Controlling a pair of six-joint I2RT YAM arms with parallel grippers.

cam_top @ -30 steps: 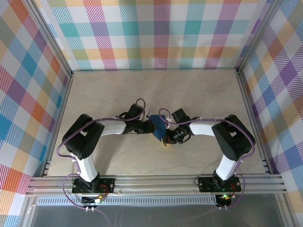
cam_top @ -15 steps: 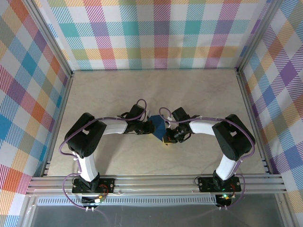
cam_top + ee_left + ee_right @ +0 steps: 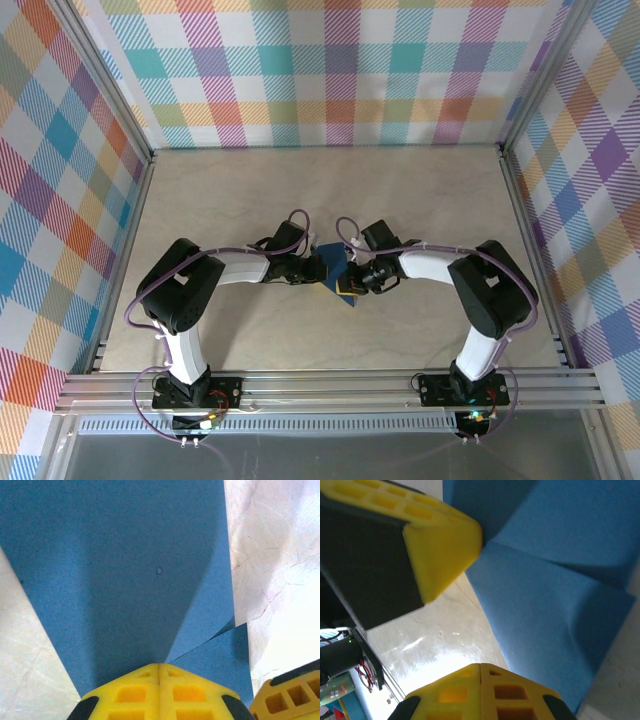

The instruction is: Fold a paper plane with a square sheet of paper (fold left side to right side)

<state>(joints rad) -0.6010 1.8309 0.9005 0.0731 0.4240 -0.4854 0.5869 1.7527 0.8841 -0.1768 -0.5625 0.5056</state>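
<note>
The square sheet of paper (image 3: 333, 262), dark blue, sits mid-table between my two grippers, creased, with one flap raised. No paper plane is in view. My left gripper (image 3: 318, 268) is shut on the sheet's near edge. In the left wrist view the blue paper (image 3: 125, 555) fans out from the closed yellow tips of the left gripper (image 3: 159, 666). My right gripper (image 3: 352, 287) is shut. In the right wrist view the right gripper (image 3: 480, 666) has its tips at the edge of the paper (image 3: 560, 580), with nothing seen between them. The left gripper's finger (image 3: 445, 535) hangs close by.
The pale marble-patterned table (image 3: 430, 190) stretches behind and to both sides of the arms. Checked walls (image 3: 330, 70) and aluminium rails (image 3: 330, 385) close it in. The two grippers are nearly touching, and a right fingertip (image 3: 287, 700) shows in the left wrist view.
My right gripper has shifted slightly up and left, closer to the left gripper. The paper's lower tip now pokes out lower. The left gripper has barely moved.
</note>
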